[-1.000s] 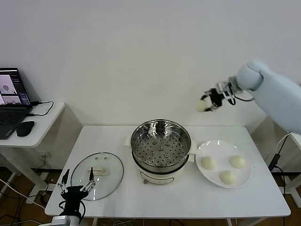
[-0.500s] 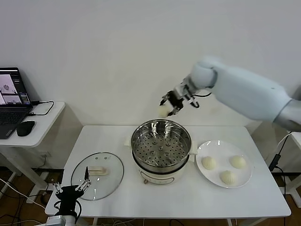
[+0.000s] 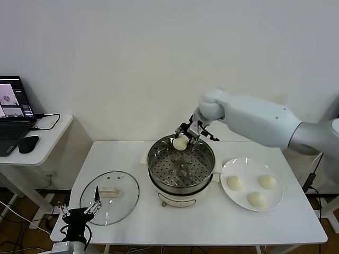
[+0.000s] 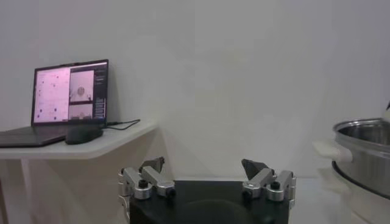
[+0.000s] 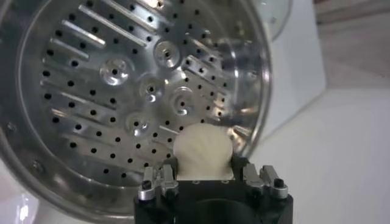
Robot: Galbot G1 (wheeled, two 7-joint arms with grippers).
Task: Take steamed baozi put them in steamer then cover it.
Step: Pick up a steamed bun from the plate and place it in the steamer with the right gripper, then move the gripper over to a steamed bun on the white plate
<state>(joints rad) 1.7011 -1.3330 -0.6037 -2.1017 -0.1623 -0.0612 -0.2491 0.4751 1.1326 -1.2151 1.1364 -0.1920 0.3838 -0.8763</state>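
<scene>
Steamer point(image 3: 181, 170): steel pot with perforated tray, on a white base, at the middle of the table point(image 3: 132, 222); tray bare in the head view, its holes and ridges filling the right wrist view point(image 5: 140, 91). Right gripper point(image 3: 183, 138): over the steamer's far rim, fingers clamped on 1 baozi point(image 3: 179, 142); in the right wrist view that bun point(image 5: 202, 151) sits between the 2 fingers, held above the tray and not touching it. Plate point(image 3: 232, 200): just right of the steamer, nearly touching its side handle, holding 3 baozi: one point(image 3: 234, 183) nearest the steamer, one point(image 3: 268, 181) farther right, one point(image 3: 257, 199) toward the near edge; the 3 lie apart from each other. Cover point(image 3: 109, 197): glass lid with metal rim, flat on the table left of the steamer, white handle up. Left gripper point(image 3: 80, 213): low at the table's near edge, left of the steamer, just beside the cover's near rim; fingers spread wide, holding nothing, as the left wrist view point(image 4: 207, 182) confirms. Side desk point(image 3: 47, 135): well left of the steamer, carrying a laptop point(image 3: 13, 114) with lit screen and a mouse point(image 3: 27, 144).
</scene>
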